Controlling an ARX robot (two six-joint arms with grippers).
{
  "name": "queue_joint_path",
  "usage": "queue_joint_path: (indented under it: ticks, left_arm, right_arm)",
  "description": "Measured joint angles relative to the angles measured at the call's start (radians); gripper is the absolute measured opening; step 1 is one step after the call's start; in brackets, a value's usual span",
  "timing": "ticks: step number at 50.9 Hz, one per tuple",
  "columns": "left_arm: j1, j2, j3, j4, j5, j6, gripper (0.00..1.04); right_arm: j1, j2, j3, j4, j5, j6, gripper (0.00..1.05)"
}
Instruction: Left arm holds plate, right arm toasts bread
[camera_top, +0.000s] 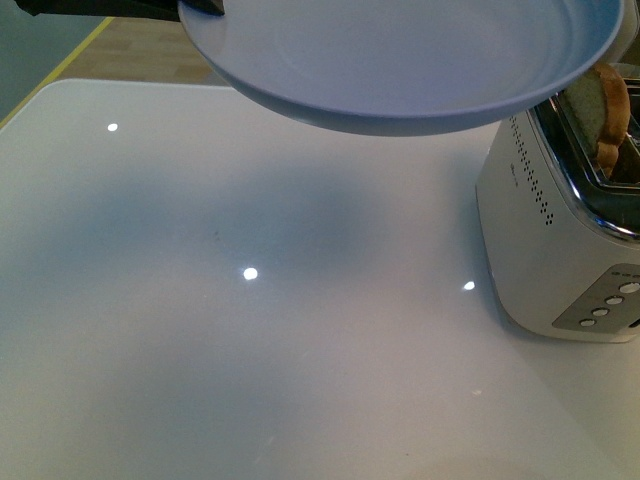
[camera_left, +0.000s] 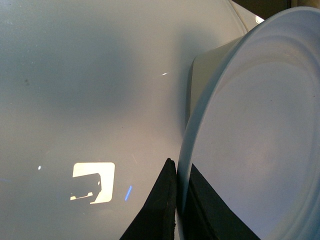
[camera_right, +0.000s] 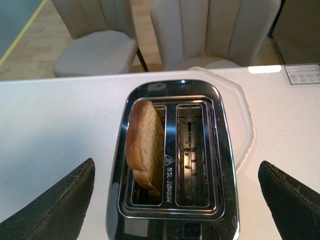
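Note:
The pale blue-grey plate (camera_top: 400, 60) hangs in the air above the white table, close to the toaster (camera_top: 560, 230) at the right. My left gripper (camera_left: 177, 200) is shut on the plate's rim (camera_left: 187, 150), its black fingers on both sides of it. The bread (camera_right: 145, 145) stands tilted in one slot of the toaster (camera_right: 172, 160), its top sticking out; it also shows in the front view (camera_top: 600, 110). My right gripper (camera_right: 175, 197) is open above the toaster, its fingers (camera_right: 60, 205) wide apart on either side, touching nothing.
The toaster's other slot (camera_right: 192, 155) holds nothing. Two pale chairs (camera_right: 95, 45) stand beyond the table's far edge. A white table (camera_top: 250, 330) spreads below the plate. A small card (camera_right: 302, 73) lies on the table near the toaster.

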Motion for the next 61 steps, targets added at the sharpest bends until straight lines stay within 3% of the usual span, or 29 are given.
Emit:
queue_joint_path:
  ticks: [3,6,13,17,26,31,52,61]
  left_arm:
    - [-0.003,0.000,-0.001,0.002,0.000,0.000,0.03]
    - [-0.005,0.000,-0.002,0.006,0.001,0.000,0.03]
    - [-0.003,0.000,-0.004,0.006,-0.006,0.000,0.03]
    - [-0.003,0.000,-0.005,0.006,-0.006,0.000,0.03]
    - [-0.002,0.000,-0.006,0.006,-0.009,0.000,0.03]
    - [0.002,0.000,-0.006,-0.002,-0.011,0.001,0.03]
    - [0.010,0.000,-0.006,-0.026,-0.032,0.011,0.03]
    - [0.006,-0.002,-0.006,-0.025,-0.032,0.011,0.03]
  right_arm:
    - [0.000,-0.003,-0.002,0.003,-0.003,0.005,0.96]
    - [0.021,0.008,-0.060,0.167,0.050,-0.018,0.89]
    - [0.044,-0.024,-0.245,0.559,0.060,-0.055,0.65]
    - [0.044,-0.083,-0.297,0.593,0.065,-0.063,0.49]
    - [0.045,-0.150,-0.371,0.588,0.065,-0.071,0.24]
    - [0.045,-0.219,-0.420,0.570,0.065,-0.073,0.03]
    - [0.045,-0.497,-0.533,0.404,0.065,-0.076,0.02]
    - [0.045,-0.546,-0.566,0.400,0.065,-0.077,0.02]
